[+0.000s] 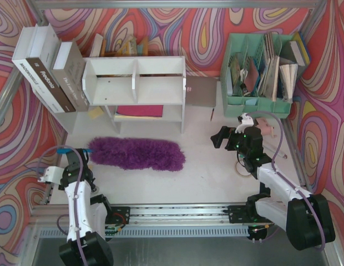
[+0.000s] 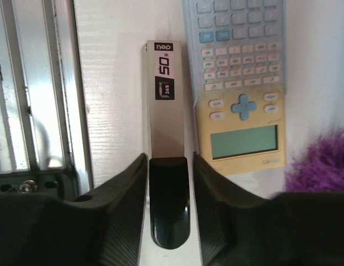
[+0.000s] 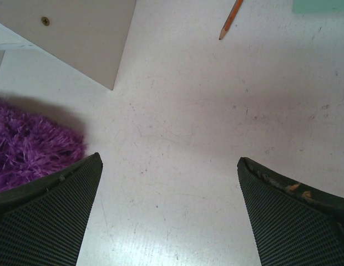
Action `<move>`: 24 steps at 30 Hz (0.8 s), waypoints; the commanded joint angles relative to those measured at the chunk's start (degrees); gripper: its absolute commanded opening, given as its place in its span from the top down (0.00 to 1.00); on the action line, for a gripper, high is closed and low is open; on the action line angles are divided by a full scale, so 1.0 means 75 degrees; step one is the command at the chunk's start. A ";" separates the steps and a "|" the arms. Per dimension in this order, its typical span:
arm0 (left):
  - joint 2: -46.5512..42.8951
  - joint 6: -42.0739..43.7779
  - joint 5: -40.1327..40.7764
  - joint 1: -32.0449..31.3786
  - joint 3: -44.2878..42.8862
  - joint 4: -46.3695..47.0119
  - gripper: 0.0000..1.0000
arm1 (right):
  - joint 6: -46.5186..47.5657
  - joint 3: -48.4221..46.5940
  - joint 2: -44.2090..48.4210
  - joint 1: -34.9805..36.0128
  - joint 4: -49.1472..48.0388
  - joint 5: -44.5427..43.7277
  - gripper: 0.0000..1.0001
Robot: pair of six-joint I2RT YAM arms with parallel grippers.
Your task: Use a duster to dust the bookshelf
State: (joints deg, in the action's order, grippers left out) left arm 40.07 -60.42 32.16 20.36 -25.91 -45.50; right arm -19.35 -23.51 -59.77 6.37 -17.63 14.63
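Note:
The white bookshelf (image 1: 133, 83) stands at the back of the table. In front of it the purple duster (image 1: 136, 153) lies flat, its blue handle (image 1: 65, 150) pointing left. My left gripper (image 1: 77, 158) hovers just beside that handle, partly open and holding nothing. In the left wrist view the left gripper (image 2: 169, 158) straddles the black end of a stapler (image 2: 166, 111) on the table, with duster fluff (image 2: 322, 166) at the right. My right gripper (image 1: 224, 136) is wide open over bare table. The right wrist view shows the right gripper (image 3: 169, 160), the duster's tip (image 3: 33, 144) and the bookshelf's side panel (image 3: 77, 39).
A calculator (image 2: 241, 83) lies beside the stapler. Large books (image 1: 50, 66) lean left of the shelf. A mint-green file organizer (image 1: 261, 105) with papers stands at the back right. A pencil (image 3: 230, 19) lies near the shelf's foot, and a tape roll (image 1: 242, 166) near the right arm.

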 commanded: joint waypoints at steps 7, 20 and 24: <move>-0.0010 -0.0078 -0.0386 0.0039 -0.0090 -0.0523 0.30 | 0.0021 -0.0201 0.0018 0.0030 0.0086 -0.0024 0.01; -0.0083 0.0864 -0.1568 0.0028 -0.1600 -0.0856 0.01 | 0.0020 -0.0486 0.0227 0.0127 0.0582 0.0865 0.01; 0.0080 0.1349 -0.2676 -0.0094 -0.1808 -0.0545 0.02 | 0.0143 -0.0608 0.0425 0.0758 0.0824 0.0730 0.01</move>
State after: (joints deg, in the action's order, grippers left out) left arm 39.72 -55.18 20.53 20.34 -38.28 -49.74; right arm -19.31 -25.56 -58.48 8.25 -13.78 18.57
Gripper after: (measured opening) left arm 0.984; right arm 0.987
